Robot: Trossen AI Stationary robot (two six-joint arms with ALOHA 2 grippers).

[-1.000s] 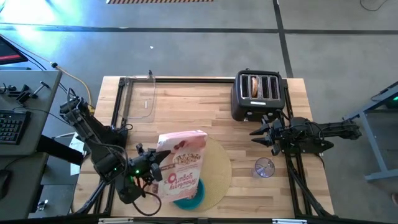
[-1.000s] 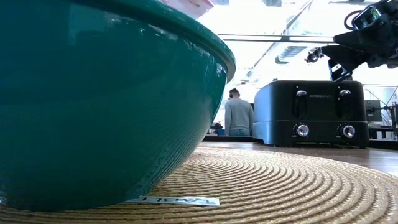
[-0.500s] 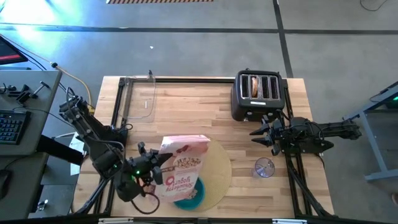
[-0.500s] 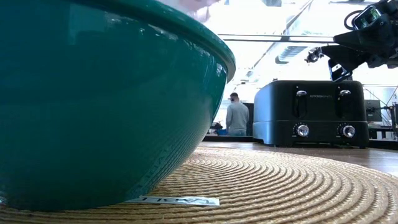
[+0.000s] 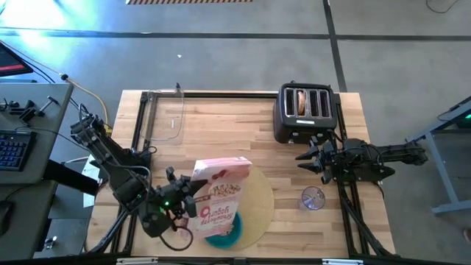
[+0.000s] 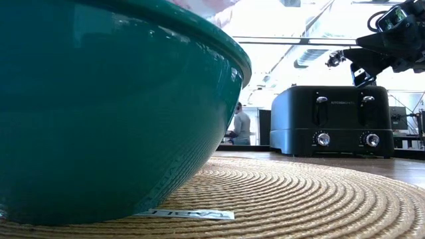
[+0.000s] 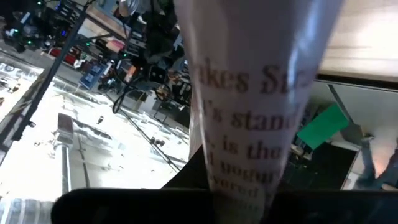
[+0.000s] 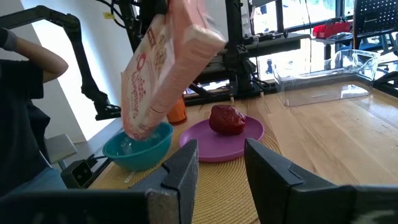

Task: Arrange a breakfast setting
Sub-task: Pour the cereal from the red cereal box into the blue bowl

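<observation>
My left gripper [image 5: 188, 196] is shut on the tall cereal box [image 5: 218, 197], which is tipped with its pink bottom up and its lower end in the teal bowl [image 8: 138, 147]. The bowl sits on the round tan mat [image 5: 256, 199] beside the purple plate [image 8: 221, 140], which carries the red fruit [image 8: 227, 118]. The orange cup [image 8: 178, 112] stands behind the plate. The clear glass [image 5: 313, 198] stands on the table to the right of the mat. My right gripper [image 5: 306, 157] is open and empty in front of the toaster [image 5: 305, 112]. No spoon shows. My left gripper pinches the cereal box between its two fingers across a printed panel [image 7: 249, 155], about midway along its length. The fingers come level from the table's left. The box is lifted and tilted, with its lower end [image 8: 138, 127] down inside the teal bowl.
The black toaster at the far right holds a tan piece in one slot [image 5: 299, 103]. A clear plastic container [image 5: 166, 116] lies at the far left. Bare tabletop lies between them. A person [image 6: 240, 126] moves in the room behind, and a sleeve [image 8: 25, 124] shows nearby.
My left gripper has gone a little toward the table's right edge with the cereal box and tipped it further over the teal bowl. The box's pink end has shifted right. My right arm has kept still.
</observation>
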